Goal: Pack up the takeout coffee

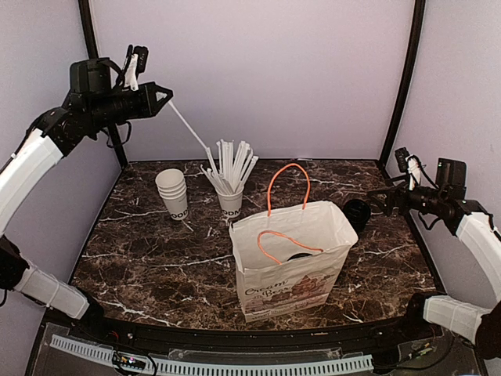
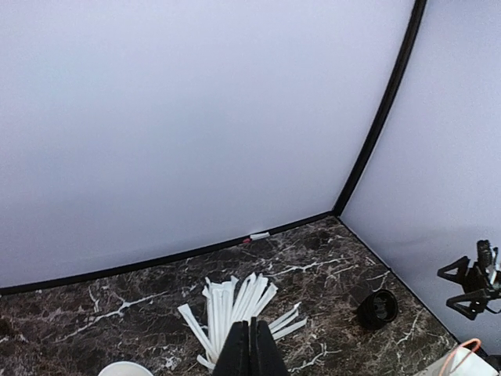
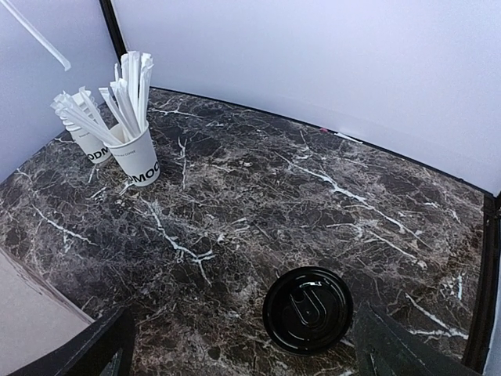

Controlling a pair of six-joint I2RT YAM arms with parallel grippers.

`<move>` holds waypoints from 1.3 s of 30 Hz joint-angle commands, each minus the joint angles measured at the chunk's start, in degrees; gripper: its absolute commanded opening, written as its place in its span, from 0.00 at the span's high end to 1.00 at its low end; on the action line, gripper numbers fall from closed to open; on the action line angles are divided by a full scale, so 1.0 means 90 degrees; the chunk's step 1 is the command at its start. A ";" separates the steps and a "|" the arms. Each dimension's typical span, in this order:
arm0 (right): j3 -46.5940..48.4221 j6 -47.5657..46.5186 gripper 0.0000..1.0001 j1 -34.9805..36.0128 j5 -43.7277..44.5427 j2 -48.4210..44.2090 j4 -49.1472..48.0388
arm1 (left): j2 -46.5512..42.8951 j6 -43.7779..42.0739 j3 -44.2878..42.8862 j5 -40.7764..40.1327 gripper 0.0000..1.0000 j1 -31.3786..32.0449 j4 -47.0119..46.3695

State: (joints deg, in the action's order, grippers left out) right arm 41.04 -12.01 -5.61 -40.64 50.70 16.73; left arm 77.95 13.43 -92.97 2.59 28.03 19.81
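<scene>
A black round lid (image 1: 300,256) shows inside the open white paper bag (image 1: 313,227); it looks like the takeout coffee, with its cup hidden by the bag wall. High above the table's back left, my left gripper (image 1: 167,95) is shut on a thin white straw (image 1: 189,125), which slants down toward the straw cup. That straw's end (image 3: 35,34) also hangs in the air in the right wrist view. In the left wrist view the fingers (image 2: 243,352) are pressed together. My right gripper (image 1: 383,199) is open at the right, its fingers (image 3: 109,352) well above the table.
A cup of white straws (image 1: 230,200) and a stack of lidless white cups (image 1: 174,194) stand at the back left. A black cup with a black lid (image 3: 307,309) sits on the marble to the right of the bag. The bag's orange handles (image 1: 286,180) stick up.
</scene>
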 commanded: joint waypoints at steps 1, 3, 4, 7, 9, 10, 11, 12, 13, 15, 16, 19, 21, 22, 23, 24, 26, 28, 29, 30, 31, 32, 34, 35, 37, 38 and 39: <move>-0.0077 -0.0096 0.01 -0.0047 -0.0160 0.0025 -0.0182 | -0.0551 -0.0491 -0.0294 0.1522 1.00 0.0030 -0.0147; -0.0077 -0.0117 0.02 -0.0042 -0.0171 0.0035 -0.0171 | -0.0696 -0.0441 -0.0328 0.2178 1.00 0.0030 -0.0128; -0.0077 -0.0125 0.01 -0.0041 -0.0181 0.0039 -0.0175 | -0.0789 -0.0380 -0.0325 0.2415 1.00 0.0030 -0.0116; -0.0087 -0.0144 0.01 -0.0041 -0.0196 0.0074 -0.0171 | -0.0904 -0.0250 -0.0317 0.3579 1.00 0.0035 0.0033; -0.0086 -0.0150 0.01 -0.0041 -0.0208 0.0082 -0.0173 | -0.0934 -0.0173 -0.0294 0.4296 1.00 0.0049 0.0163; -0.0094 -0.0154 0.01 -0.0046 -0.0210 0.0089 -0.0172 | -0.0953 -0.0139 -0.0275 0.4480 1.00 0.0064 0.0206; -0.0096 -0.0161 0.01 -0.0042 -0.0211 0.0094 -0.0166 | -0.0974 -0.0127 -0.0219 0.4796 1.00 0.0099 0.0278; -0.0097 -0.0166 0.01 -0.0046 -0.0211 0.0091 -0.0166 | -0.1037 -0.0128 -0.0174 0.4920 1.00 0.0118 0.0293; -0.0097 -0.0171 0.01 -0.0042 -0.0211 0.0095 -0.0161 | -0.1075 -0.0127 -0.0079 0.5123 1.00 0.0157 0.0319; -0.0097 -0.0180 0.01 -0.0050 -0.0202 0.0105 -0.0153 | -0.1140 -0.0120 0.0026 0.5447 1.00 0.0215 0.0387; -0.0104 -0.0180 0.01 -0.0051 -0.0201 0.0104 -0.0158 | -0.1151 -0.0112 0.0051 0.5606 1.00 0.0245 0.0416; -0.0106 -0.0196 0.01 -0.0065 -0.0201 0.0100 -0.0150 | -0.1128 -0.0143 0.0123 0.5748 1.00 0.0556 0.0619; -0.0108 -0.0192 0.02 -0.0080 -0.0211 0.0107 -0.0155 | -0.1056 -0.0257 0.0133 0.5664 1.00 0.0852 0.0804; -0.0115 -0.0189 0.01 -0.0089 -0.0211 0.0106 -0.0151 | -0.0998 -0.0329 0.0139 0.5580 1.00 0.0939 0.0849; -0.0116 -0.0193 0.01 -0.0098 -0.0216 0.0099 -0.0157 | -0.0972 -0.0349 0.0182 0.5551 1.00 0.1104 0.0883; -0.0121 -0.0191 0.01 -0.0104 -0.0220 0.0097 -0.0153 | -0.0934 -0.0354 0.0222 0.5452 1.00 0.1178 0.0859; -0.0126 -0.0190 0.02 -0.0119 -0.0229 0.0085 -0.0150 | -0.0881 -0.0366 0.0414 0.5262 1.00 0.1371 0.0773; -0.0126 -0.0194 0.01 -0.0129 -0.0247 0.0080 -0.0156 | -0.0779 -0.0410 0.0493 0.5031 1.00 0.1546 0.0734; -0.0125 -0.0193 0.01 -0.0136 -0.0249 0.0068 -0.0154 | -0.0678 -0.0448 0.0509 0.4950 1.00 0.1679 0.0744; -0.0134 -0.0198 0.01 -0.0138 -0.0257 0.0070 -0.0151 | -0.0617 -0.0472 0.0550 0.4794 1.00 0.1743 0.0741; -0.0136 -0.0199 0.01 -0.0147 -0.0259 0.0060 -0.0154 | -0.0481 -0.0529 0.0567 0.4728 1.00 0.1903 0.0731; -0.0128 -0.0196 0.01 -0.0148 -0.0259 0.0058 -0.0153 | -0.0401 -0.0547 0.0611 0.4582 1.00 0.2071 0.0709; -0.0136 -0.0198 0.01 -0.0158 -0.0269 0.0043 -0.0150 | -0.0111 -0.0597 0.0631 0.4297 1.00 0.2321 0.0708; -0.0136 -0.0201 0.01 -0.0158 -0.0269 0.0041 -0.0150 | 0.0114 -0.0641 0.0622 0.4127 0.99 0.2401 0.0703; -0.0136 -0.0207 0.01 -0.0164 -0.0277 0.0030 -0.0141 | 0.0437 -0.0711 0.0564 0.3881 0.78 0.2633 0.0730; -0.0136 -0.0205 0.01 -0.0168 -0.0279 0.0018 -0.0135 | 0.0527 -0.0760 0.0464 0.3803 0.62 0.2756 0.0809; -0.0131 -0.0213 0.01 -0.0168 -0.0298 0.0013 -0.0138 | 0.0672 -0.0877 0.0402 0.3687 0.52 0.2799 0.0852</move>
State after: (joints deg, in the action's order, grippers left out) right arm 40.36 -13.23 -6.74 -42.30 51.53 16.75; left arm 80.90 8.47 -88.44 40.97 50.83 25.93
